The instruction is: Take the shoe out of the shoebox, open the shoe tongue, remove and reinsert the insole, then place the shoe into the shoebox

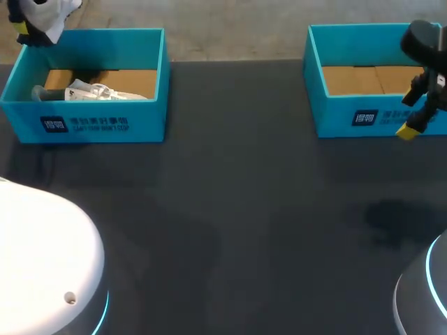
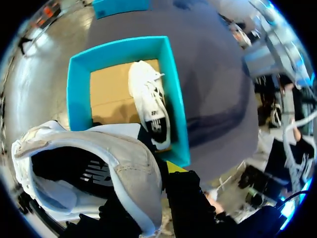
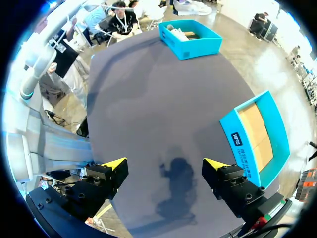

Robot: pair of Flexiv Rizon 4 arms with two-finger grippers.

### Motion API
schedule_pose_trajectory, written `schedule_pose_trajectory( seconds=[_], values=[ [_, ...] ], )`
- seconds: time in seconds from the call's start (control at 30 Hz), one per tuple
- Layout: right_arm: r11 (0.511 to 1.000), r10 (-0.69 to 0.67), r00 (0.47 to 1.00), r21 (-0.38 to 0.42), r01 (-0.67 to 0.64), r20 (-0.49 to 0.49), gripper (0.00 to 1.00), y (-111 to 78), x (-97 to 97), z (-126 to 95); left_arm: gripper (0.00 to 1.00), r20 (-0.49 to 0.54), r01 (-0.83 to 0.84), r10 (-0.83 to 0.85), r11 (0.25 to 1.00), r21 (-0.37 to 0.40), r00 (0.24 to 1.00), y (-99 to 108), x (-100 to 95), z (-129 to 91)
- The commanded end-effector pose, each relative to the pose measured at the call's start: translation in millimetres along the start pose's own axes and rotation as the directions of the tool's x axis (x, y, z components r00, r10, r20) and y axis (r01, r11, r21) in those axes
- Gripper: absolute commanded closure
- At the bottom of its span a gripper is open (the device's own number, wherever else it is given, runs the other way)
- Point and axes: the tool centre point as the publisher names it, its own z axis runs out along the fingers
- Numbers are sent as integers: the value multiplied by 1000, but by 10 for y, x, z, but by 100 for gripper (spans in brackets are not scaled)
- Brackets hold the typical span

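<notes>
The left gripper (image 2: pixel 146 193) pinches a white shoe (image 2: pixel 126 166) by its side wall, holding it clear above the left box (image 1: pixel 105 125), which stands at the table's (image 1: pixel 244 209) 10 o'clock in the head view. In the left wrist view the shoe fills the space right at the fingers, its dark opening turned toward the camera. Only one yellow tip (image 2: pixel 173 166) shows, pressed to the outside of the shoe; the other finger is hidden behind the upper. A second shoe (image 2: pixel 148 104) sits upright inside the box beneath, against the wall nearer the table's middle.

The right gripper (image 3: pixel 165 166) hangs over bare table with its fingers spread wide and nothing between them, just in front of the right box (image 1: pixel 349 112) at 2 o'clock, whose cardboard floor shows.

In the head view the left arm is cut off at the 11 o'clock corner, and the lifted shoe is hard to make out there.
</notes>
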Motion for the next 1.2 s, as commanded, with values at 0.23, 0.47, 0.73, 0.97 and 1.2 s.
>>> schedule_pose_trajectory(
  seconds=[0.23,0.47,0.73,0.97,1.2],
  values=[
    [1000,2,1000,5,-2,-3,0,20,-15,2,100,-144,-738,725,670,-76,673,411,-155,-155],
    [1000,2,1000,5,-2,-3,0,20,-15,2,100,-182,-913,902,354,-202,390,447,-219,-135],
    [1000,2,1000,5,-2,-3,0,20,-15,2,100,-169,-944,949,221,-243,266,524,-319,-148],
    [1000,2,1000,5,-2,-3,0,20,-15,2,100,-169,-944,949,221,-243,266,524,-319,-148],
    [1000,2,1000,5,-2,-3,0,20,-15,2,100,-169,-944,949,221,-243,266,524,-319,-148]
  ],
)
